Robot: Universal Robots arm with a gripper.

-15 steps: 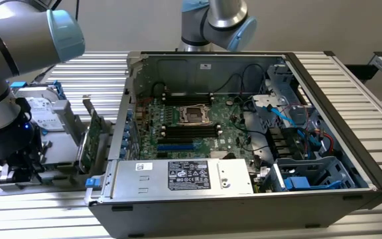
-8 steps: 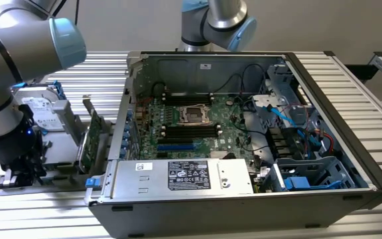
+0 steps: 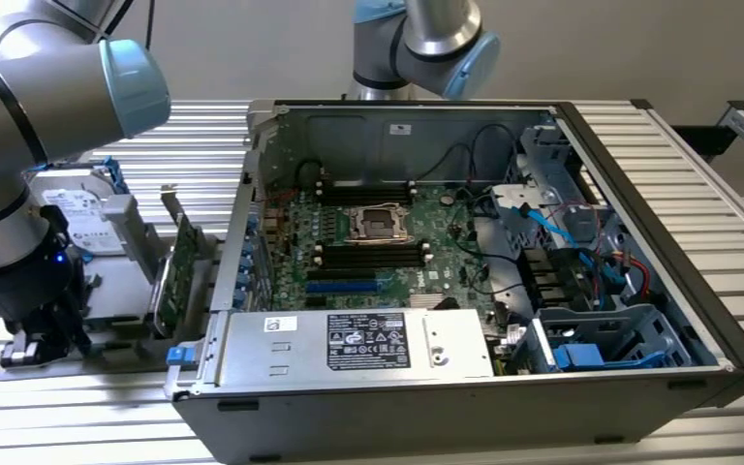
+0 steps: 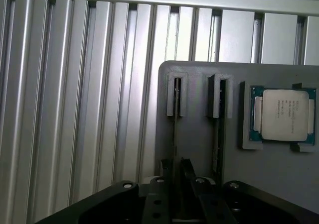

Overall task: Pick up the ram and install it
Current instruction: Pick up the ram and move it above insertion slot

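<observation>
**Fingers** (image 4: 185, 170): part-spread, one on each side of the ram (image 4: 174, 129), not yet pinching it.

**Ram:** upright on edge in a slotted grey tray (image 4: 197, 134), beside the open computer case (image 3: 386, 126).

**Neighbours:** second stick (image 4: 218, 134) just beside the ram; processor (image 4: 283, 115) near; ribbed tabletop (image 4: 75, 109) beneath.

**Hazards, as judged:** an off-centre squeeze could tilt the ram and jam it in its slot. A finger could also clip the second stick.
</observation>
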